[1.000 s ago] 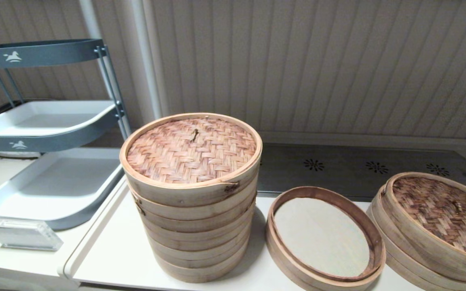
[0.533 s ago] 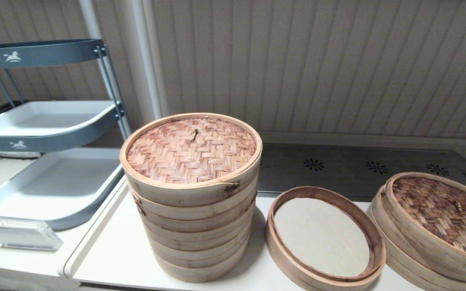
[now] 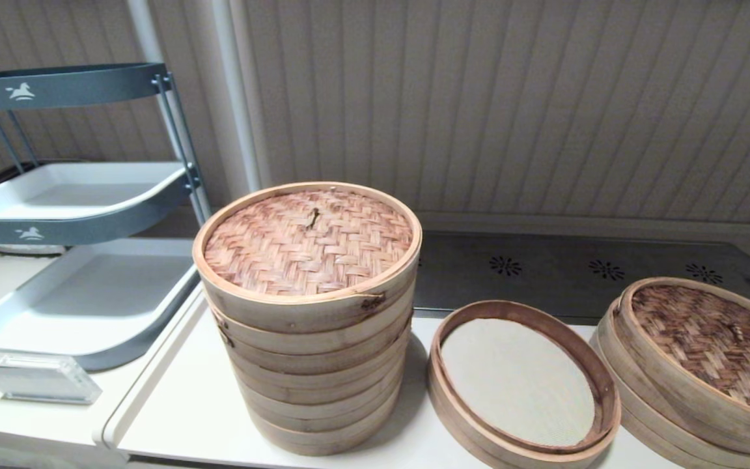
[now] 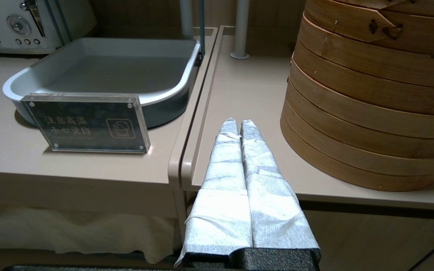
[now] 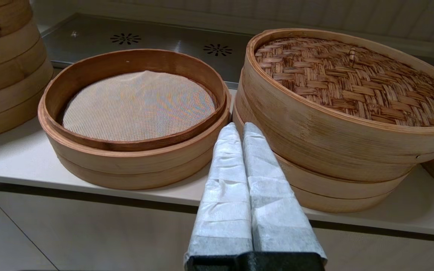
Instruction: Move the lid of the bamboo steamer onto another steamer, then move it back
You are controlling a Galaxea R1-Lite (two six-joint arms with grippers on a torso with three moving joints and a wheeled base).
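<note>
The round dark brown herringbone-woven bamboo steamer lid [image 3: 713, 345] with its pale hoop rim sits on a low pale steamer base at the right end of the white counter [image 3: 180, 404]. Just beside it, toward the left, lies the shallow open bamboo steamer [image 3: 521, 384] with a darker inner rim and flat beige mesh floor.

The right gripper [image 5: 238, 130] hangs in front of the counter edge, between those two steamers, its white-wrapped fingers pressed together and holding nothing. The left gripper [image 4: 236, 124] is likewise closed and empty, low by the counter's front edge beside the tall many-tiered pale steamer [image 3: 310, 339].

A clear acrylic sign [image 4: 87, 122] leans before a grey tray [image 4: 100, 75]; its Chinese writing warns of high heat.
</note>
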